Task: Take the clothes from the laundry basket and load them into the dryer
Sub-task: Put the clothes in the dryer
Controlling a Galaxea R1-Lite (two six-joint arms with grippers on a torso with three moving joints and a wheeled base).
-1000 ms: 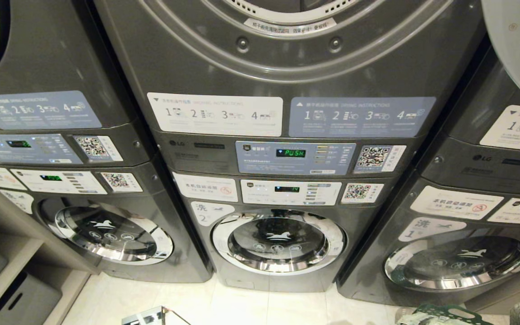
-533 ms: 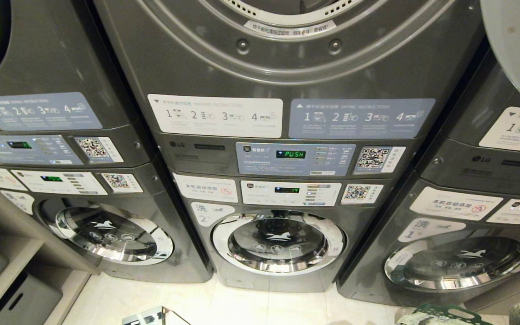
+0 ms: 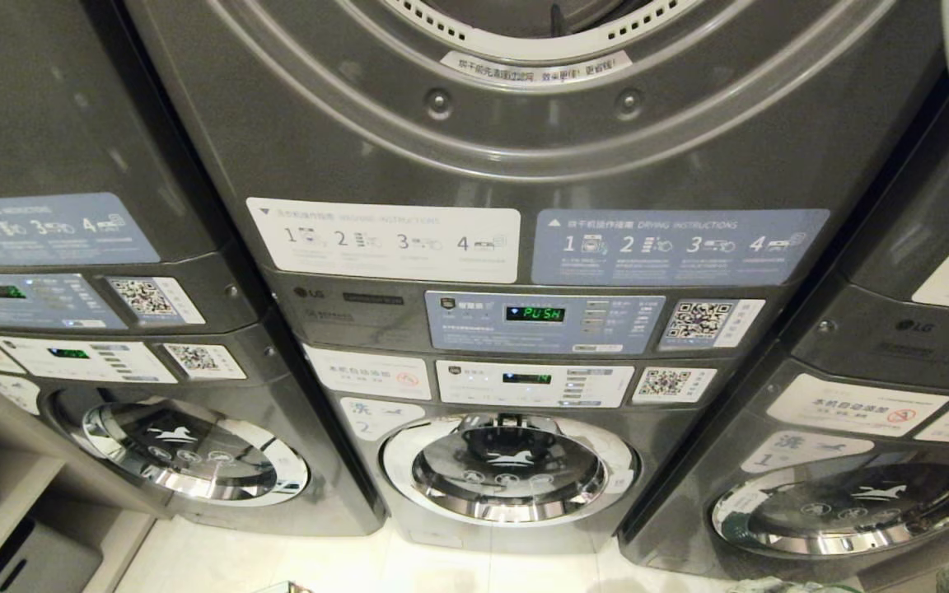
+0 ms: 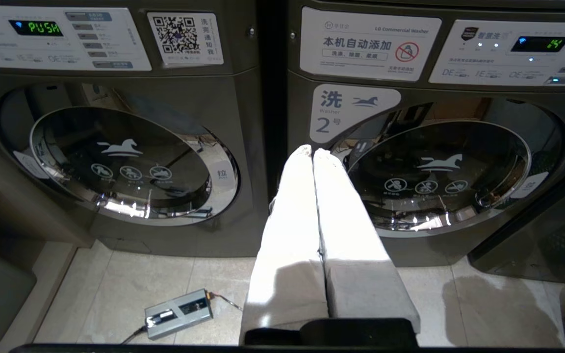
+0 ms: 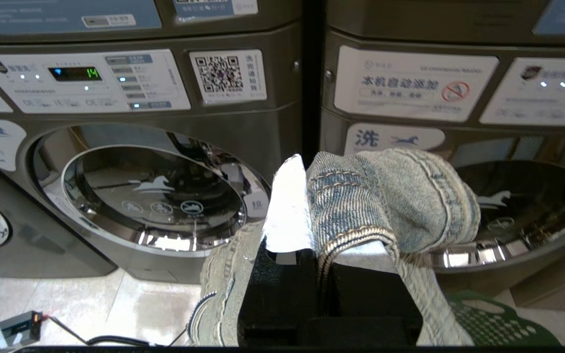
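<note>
Here the right hand (image 5: 307,206) clenches denim jeans (image 5: 400,196), half hiding its fingers; left hand (image 4: 313,153) clenched

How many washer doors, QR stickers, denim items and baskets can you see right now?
washer doors: 3
QR stickers: 4
denim: 1
basket: 1
Total: 9

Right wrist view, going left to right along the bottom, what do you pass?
Small grey box with a cable on the floor → hanging fold of denim garment → right gripper shut on the denim → green laundry basket.
</note>
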